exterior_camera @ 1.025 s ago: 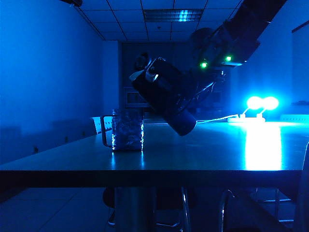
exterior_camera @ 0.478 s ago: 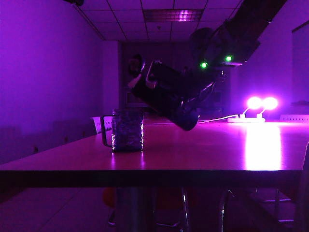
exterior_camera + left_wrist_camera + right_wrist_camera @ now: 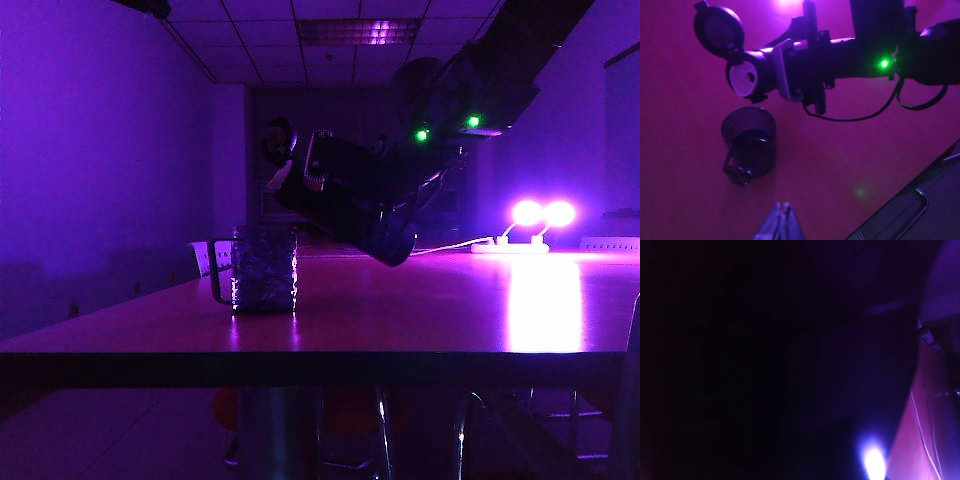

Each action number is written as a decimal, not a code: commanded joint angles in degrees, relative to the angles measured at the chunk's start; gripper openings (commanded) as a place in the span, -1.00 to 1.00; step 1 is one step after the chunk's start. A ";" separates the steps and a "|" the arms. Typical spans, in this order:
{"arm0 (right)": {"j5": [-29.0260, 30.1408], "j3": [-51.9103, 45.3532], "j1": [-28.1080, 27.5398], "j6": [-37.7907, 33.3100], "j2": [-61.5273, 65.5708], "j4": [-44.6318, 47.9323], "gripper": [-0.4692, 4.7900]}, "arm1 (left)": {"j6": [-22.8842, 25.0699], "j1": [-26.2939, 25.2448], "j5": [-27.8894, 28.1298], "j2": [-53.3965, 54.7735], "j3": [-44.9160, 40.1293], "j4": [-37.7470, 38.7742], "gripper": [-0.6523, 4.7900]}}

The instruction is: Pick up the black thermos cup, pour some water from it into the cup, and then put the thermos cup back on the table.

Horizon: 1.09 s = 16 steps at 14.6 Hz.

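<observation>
Exterior view shows the right tool (image 3: 385, 205) clamped around the body of the black thermos cup (image 3: 345, 195), which hangs tipped above the table (image 3: 420, 310), lid flipped open and spout aimed toward the cup (image 3: 264, 268) standing just below and to the side. From the left wrist view, the left tool (image 3: 782, 212) hovers near the cup with its fingers together, holding nothing. I judge the thermos cup stiff, smooth and fairly heavy with water, so a mid-body grip suits it; the faceted cup looks breakable, best taken by its handle. No brand, label or writing can be read in this dim purple light.
</observation>
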State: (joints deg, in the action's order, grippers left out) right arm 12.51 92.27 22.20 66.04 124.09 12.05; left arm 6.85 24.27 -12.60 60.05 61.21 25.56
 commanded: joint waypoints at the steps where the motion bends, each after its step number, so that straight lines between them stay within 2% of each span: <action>1: 0.72 0.74 0.13 -0.11 -1.11 4.44 -0.21 | 0.24 0.07 -0.07 -0.17 0.22 -0.48 -0.78; 4: 0.68 0.76 0.13 0.22 -1.11 4.83 -0.21 | 0.24 0.07 -0.07 -0.17 0.22 -0.87 -0.78; 7: 3.06 0.74 0.20 5.03 -1.11 4.68 -0.21 | 0.24 0.07 -0.09 -0.17 0.22 -0.87 -0.78; 12: 1.09 0.74 0.31 12.09 -1.11 4.87 -0.21 | 0.22 0.07 -0.11 -0.17 0.22 -0.87 -0.78; 14: 1.03 0.76 0.31 12.68 -1.14 4.90 -0.21 | 0.24 0.07 -0.11 -0.17 0.22 -0.85 -0.78; 16: -0.39 0.76 0.31 16.76 -1.11 4.90 -0.21 | 0.24 0.07 -0.13 -0.17 0.22 -0.79 -0.78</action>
State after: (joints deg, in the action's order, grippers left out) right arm 12.56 92.27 22.39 80.53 124.09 12.10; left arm 6.85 24.29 -12.60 60.05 61.21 25.52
